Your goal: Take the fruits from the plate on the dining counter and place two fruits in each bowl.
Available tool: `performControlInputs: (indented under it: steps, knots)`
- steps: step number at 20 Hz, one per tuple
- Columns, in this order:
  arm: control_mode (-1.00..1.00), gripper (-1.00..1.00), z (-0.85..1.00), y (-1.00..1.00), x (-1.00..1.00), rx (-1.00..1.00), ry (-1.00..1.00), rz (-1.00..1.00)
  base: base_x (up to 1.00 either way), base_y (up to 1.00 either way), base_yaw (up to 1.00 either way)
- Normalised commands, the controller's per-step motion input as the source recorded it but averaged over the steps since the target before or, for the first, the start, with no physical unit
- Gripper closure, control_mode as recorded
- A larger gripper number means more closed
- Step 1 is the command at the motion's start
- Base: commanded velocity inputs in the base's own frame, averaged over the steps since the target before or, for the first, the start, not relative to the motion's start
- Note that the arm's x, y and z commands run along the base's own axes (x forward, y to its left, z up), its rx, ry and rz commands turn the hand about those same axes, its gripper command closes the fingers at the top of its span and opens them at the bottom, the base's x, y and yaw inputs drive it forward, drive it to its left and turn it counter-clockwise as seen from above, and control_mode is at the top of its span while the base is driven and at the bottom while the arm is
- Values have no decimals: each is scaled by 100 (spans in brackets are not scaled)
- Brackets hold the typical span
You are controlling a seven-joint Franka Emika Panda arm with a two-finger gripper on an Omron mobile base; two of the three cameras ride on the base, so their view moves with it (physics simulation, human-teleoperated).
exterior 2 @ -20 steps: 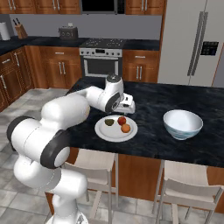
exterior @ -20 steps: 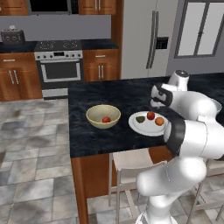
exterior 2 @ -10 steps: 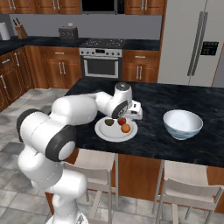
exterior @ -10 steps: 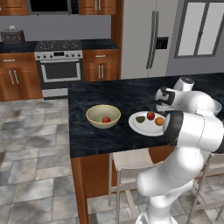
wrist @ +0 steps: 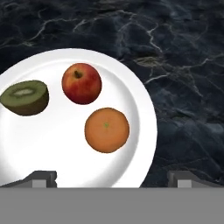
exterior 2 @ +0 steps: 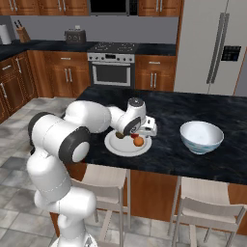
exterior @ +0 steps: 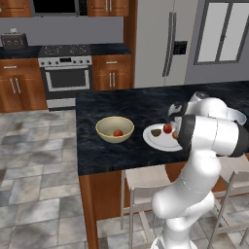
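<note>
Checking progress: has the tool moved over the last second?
Yes. In the right base view the tool has shifted slightly and dropped lower, still at the plate.

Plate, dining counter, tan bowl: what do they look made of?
Plate: plain white, smooth, likely glazed ceramic. Dining counter: black stone with pale veins, polished look, on a reddish-brown wood base. Tan bowl: matte yellow-tan, could be ceramic or plastic; the render leaves it open.

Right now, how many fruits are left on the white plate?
3: a red apple, an orange beside it, and a halved kiwi near the plate's edge. None looks hidden.
</note>
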Motion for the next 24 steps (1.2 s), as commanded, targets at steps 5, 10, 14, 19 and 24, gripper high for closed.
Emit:
performControlInputs:
  steps: [5,10,14,19,24]
  knots:
    - [-100,-100,-29,2,14,0,6,0,0,0,0]
    - [-100,-100,-25,0,17,0,5,0,0,0,0]
    - [-100,-100,-16,0,24,0,2,0,0,0,0]
    - [-100,-100,-14,0,11,0,1,0,0,0,0]
    - [-100,-100,-24,0,6,0,0,0,0,0,0]
